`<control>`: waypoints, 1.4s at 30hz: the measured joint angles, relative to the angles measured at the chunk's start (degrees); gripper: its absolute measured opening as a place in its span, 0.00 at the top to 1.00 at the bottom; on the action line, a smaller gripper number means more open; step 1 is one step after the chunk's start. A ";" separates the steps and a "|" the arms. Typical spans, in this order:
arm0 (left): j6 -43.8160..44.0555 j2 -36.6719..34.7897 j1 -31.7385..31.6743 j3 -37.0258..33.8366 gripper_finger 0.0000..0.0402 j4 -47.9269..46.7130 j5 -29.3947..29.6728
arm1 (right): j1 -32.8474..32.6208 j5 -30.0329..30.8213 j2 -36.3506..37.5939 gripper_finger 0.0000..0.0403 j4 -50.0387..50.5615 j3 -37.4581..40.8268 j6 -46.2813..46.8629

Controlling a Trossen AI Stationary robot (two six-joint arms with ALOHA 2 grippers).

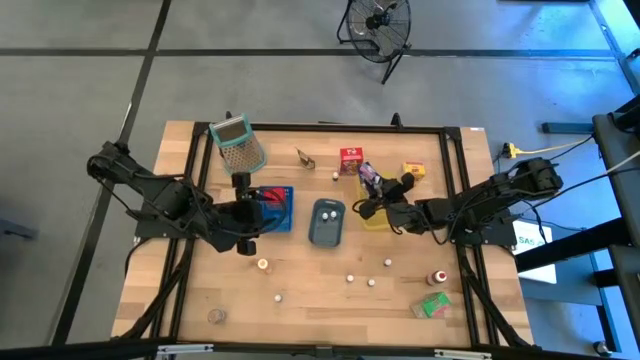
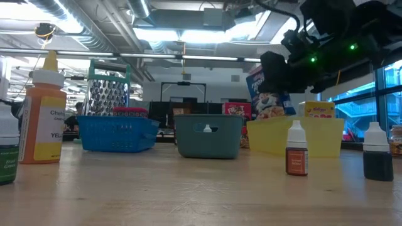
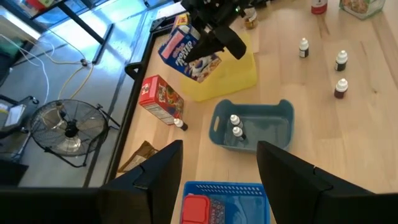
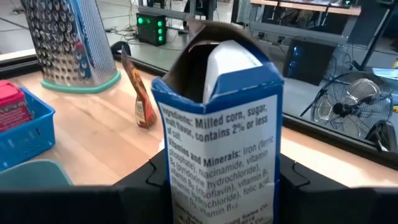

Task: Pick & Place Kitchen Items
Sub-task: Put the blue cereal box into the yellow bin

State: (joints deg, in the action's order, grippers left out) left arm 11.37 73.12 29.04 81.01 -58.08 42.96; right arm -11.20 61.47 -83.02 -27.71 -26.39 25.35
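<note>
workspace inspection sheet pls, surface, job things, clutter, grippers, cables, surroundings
surface: wooden table, dark frame around it
job's things: blue-purple carton held above the yellow tray; red carton and yellow carton at the far edge; green carton and red-capped bottle near the right front; small bottles scattered in front; two in the grey-blue tray
clutter: grater at the far left; blue tray with a red item
grippers: right gripper fingers shut on the blue-purple carton; left gripper over the blue tray, fingers open, empty
cables: yellow cable on the floor, right
surroundings: fan beyond the table
</note>
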 joint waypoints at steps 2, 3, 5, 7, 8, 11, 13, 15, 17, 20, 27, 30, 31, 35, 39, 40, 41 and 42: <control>0.01 0.00 0.00 0.00 0.50 0.00 0.00 | 0.02 0.02 -0.91 0.62 -0.81 0.00 0.23; 0.01 0.00 0.00 0.00 0.50 0.00 0.00 | 0.09 0.00 -1.40 0.62 -1.30 0.00 0.21; 0.01 0.00 0.00 0.00 0.50 0.00 0.00 | 0.31 -0.05 -1.97 0.62 -1.26 0.00 0.22; 0.01 0.00 0.00 0.00 0.50 0.00 0.00 | 0.50 -0.02 -2.36 0.62 -1.36 0.00 0.23; 0.03 0.00 0.00 0.00 0.50 0.00 0.00 | 0.64 -0.08 -2.46 0.62 -1.22 0.00 0.23; 0.03 0.00 0.00 0.00 0.50 -0.01 0.00 | 1.08 -1.43 -2.46 0.62 -1.31 0.00 0.28; 0.03 0.00 0.00 0.00 0.50 -0.01 -0.04 | 1.56 -2.73 -2.46 0.62 -1.25 0.00 0.21; 0.03 0.00 0.00 0.00 0.50 -0.02 -0.04 | 2.04 -4.19 -2.46 0.62 -1.20 0.00 0.21; 0.04 0.00 0.00 0.00 0.50 -0.02 -0.04 | 2.51 -5.72 -2.46 0.62 -0.94 0.00 0.19; 0.05 0.00 0.00 0.00 0.50 0.00 -0.07 | 3.03 -7.27 -2.46 0.62 -0.53 0.00 0.19; 0.05 0.00 0.00 0.00 0.50 -0.02 -0.13 | 3.69 -9.86 -2.46 0.62 0.44 0.00 0.17; 0.03 0.00 0.00 0.00 0.50 -0.02 -0.21 | 3.69 -9.86 -2.46 0.62 0.44 0.00 0.18; 0.03 0.00 0.00 0.00 0.50 -0.02 -0.22 | 3.69 -9.86 -2.46 0.62 0.44 0.00 0.17; 0.00 0.00 0.00 0.00 0.50 -0.02 -0.23 | 3.69 -9.84 -2.46 0.62 0.46 0.00 0.14; -0.02 0.00 0.00 0.00 0.50 0.00 -0.22 | 3.69 -9.84 -2.46 0.62 0.49 0.00 -0.29; -0.02 0.00 0.00 0.00 0.50 -0.01 -0.22 | 3.69 -9.84 -2.46 0.62 0.49 0.00 -0.30; -0.02 0.00 0.00 0.00 0.50 0.00 -0.22 | 3.69 -9.84 -2.46 0.62 0.49 0.00 -0.32; -0.02 0.00 0.00 0.00 0.50 -0.02 -0.22 | 3.69 -9.84 -2.46 0.62 0.49 0.00 -0.35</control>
State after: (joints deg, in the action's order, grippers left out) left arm 11.35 73.12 29.04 81.01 -58.11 42.74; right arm -7.51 51.64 -85.47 -27.22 -26.39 25.00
